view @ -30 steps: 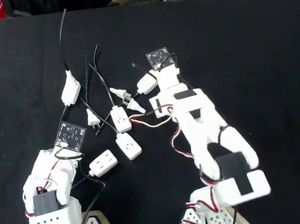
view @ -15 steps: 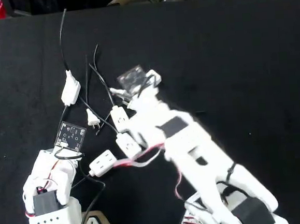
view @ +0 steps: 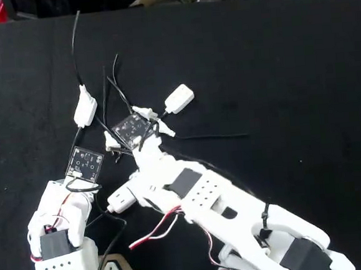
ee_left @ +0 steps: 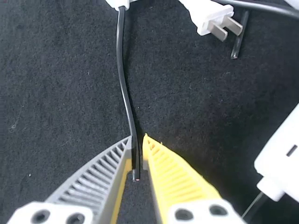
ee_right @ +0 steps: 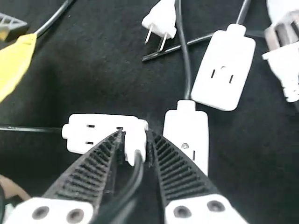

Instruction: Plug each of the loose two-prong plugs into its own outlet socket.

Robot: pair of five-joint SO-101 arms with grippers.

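— Black worktop, white fittings. Sockets, counted?

— Five. The high view gives three: left socket on the far side, centre socket well to its right, and near socket beside the right arm. The right wrist view adds two: side socket just beside the near one, and upper socket past it.

— Plugs?

— Three in the high view: first plug, second plug, third plug. All lie loose on the worktop, grouped between the left and centre sockets. None is in a socket.

— Right gripper?

— Right gripper: two black fingers, nearly together, clamped one on each side of a white plug by the near socket. The socket lies flat on the worktop.

— Left gripper?

— Left gripper: one grey and one yellow finger, pinched tight on a black cord. The cord runs straight out from the fingertips along the worktop. One two-prong plug lies well apart from them.
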